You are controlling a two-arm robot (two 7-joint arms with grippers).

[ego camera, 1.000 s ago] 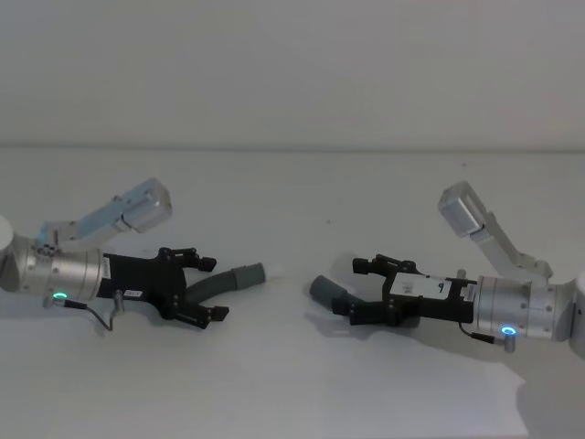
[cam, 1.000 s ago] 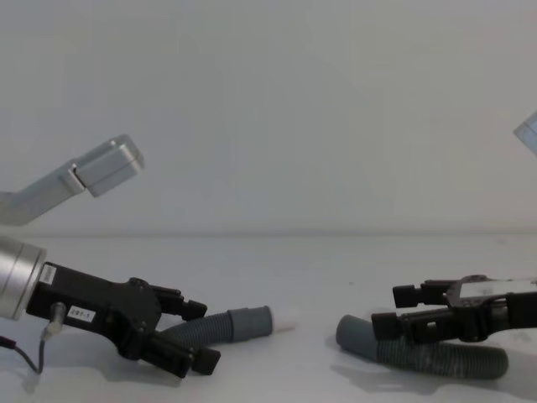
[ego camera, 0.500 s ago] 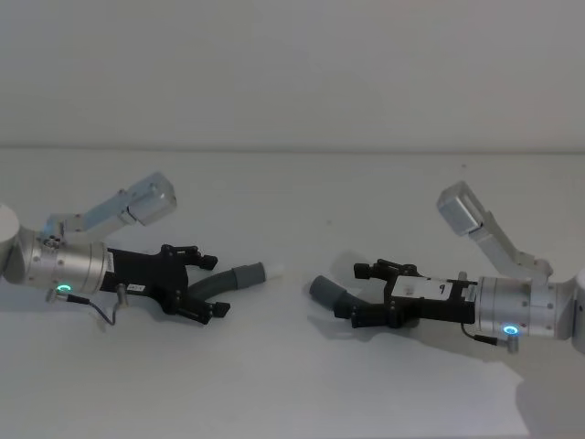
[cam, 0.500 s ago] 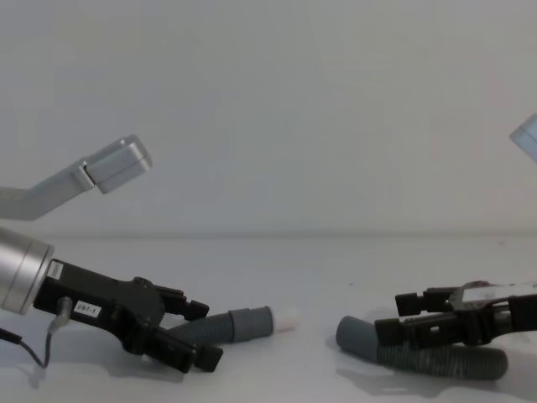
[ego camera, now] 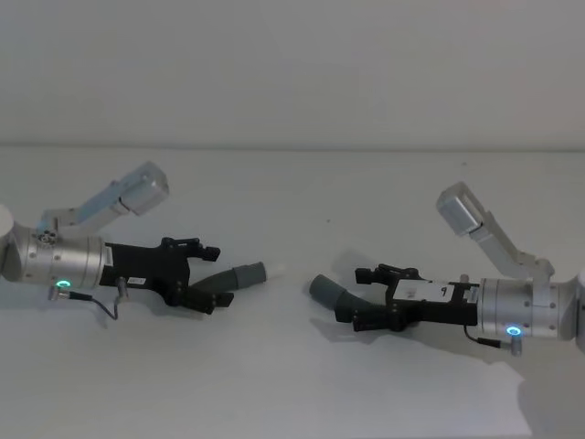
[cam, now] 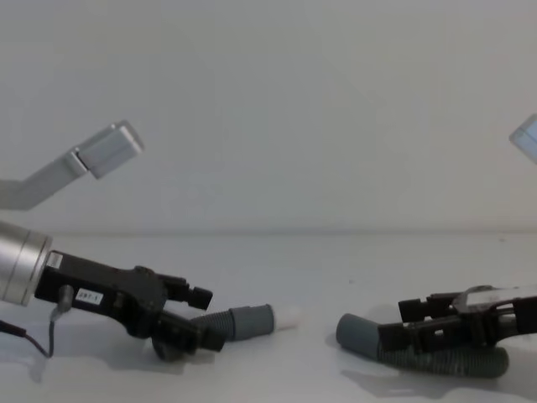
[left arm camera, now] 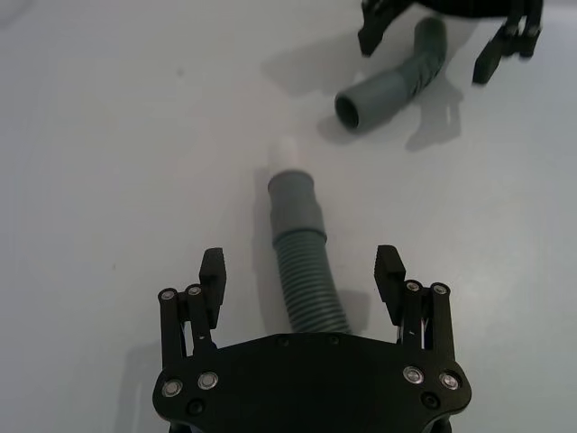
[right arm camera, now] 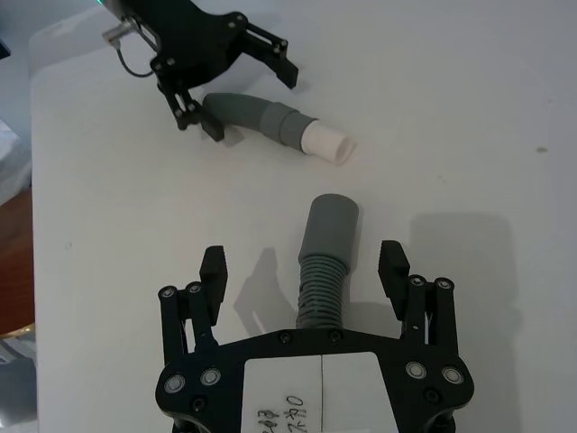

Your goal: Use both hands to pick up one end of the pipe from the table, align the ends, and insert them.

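Observation:
On the white table [ego camera: 292,384] lie the two pieces of the pipe, their ends facing across a small gap. The short curved piece [ego camera: 239,275] has a grey collar [left arm camera: 293,194] with a white tip [left arm camera: 286,149]. My left gripper [ego camera: 210,277] is open, its fingers either side of the corrugated part [left arm camera: 302,280] without touching. The longer piece [cam: 445,361] ends in a smooth grey cuff [ego camera: 326,291]. My right gripper [ego camera: 355,294] is open astride that piece [right arm camera: 322,280], just behind the cuff [right arm camera: 329,221]. Both pieces rest on the table.
A pale grey wall [ego camera: 292,64] stands behind the table's far edge. Silver-grey links of both arms [ego camera: 128,197] [ego camera: 475,219] rise above the grippers. Bare table lies in front of and behind the pipe pieces.
The left gripper has turned at the wrist and moved back and slightly up over the short piece. The right gripper has sunk slightly over the longer piece. Neither pipe piece has moved.

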